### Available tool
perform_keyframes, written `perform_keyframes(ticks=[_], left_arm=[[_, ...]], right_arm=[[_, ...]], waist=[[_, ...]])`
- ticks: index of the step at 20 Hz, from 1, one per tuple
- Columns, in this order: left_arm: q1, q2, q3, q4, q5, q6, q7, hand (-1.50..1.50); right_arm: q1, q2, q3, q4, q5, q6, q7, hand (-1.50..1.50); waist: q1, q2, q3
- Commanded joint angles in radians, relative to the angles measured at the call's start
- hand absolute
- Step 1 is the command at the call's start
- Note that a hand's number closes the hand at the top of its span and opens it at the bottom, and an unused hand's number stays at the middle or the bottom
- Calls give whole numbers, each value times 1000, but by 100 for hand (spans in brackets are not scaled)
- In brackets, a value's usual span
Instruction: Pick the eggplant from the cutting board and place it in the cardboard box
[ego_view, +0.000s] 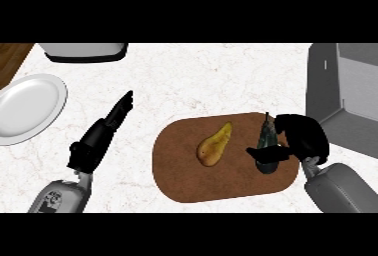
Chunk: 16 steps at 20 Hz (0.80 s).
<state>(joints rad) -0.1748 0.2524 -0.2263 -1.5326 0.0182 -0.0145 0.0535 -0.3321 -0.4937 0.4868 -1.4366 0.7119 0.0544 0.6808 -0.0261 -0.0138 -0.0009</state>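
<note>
A dark green eggplant (265, 136) lies on the right side of the brown cutting board (184, 172), its thin stem pointing away from me. My right hand (303, 135) sits over the board's right edge with its thumb and fingers curled round the eggplant's lower part, hiding some of it. The grey box (347, 95) stands at the right edge of the view, just beyond that hand. My left hand (103, 132) rests open on the counter left of the board, fingers straight and pointing away.
A yellow pear-shaped fruit (214, 145) lies in the board's middle, left of the eggplant. A white plate (26, 107) is at the far left. A grey-and-black appliance (85, 51) stands at the top left, with a wooden surface (11, 57) beside it.
</note>
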Motion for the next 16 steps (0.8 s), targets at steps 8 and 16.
perform_keyframes(ticks=[8,16], left_arm=[[-33,12,43,0,13,-41,18,0],[21,-23,27,35,-21,-23,-30,0]], right_arm=[[275,-363,-264,-404,-41,-140,-256,150],[453,-402,-523,-802,-222,-97,-193,150]], waist=[[-2,8,0],[-8,7,0]])
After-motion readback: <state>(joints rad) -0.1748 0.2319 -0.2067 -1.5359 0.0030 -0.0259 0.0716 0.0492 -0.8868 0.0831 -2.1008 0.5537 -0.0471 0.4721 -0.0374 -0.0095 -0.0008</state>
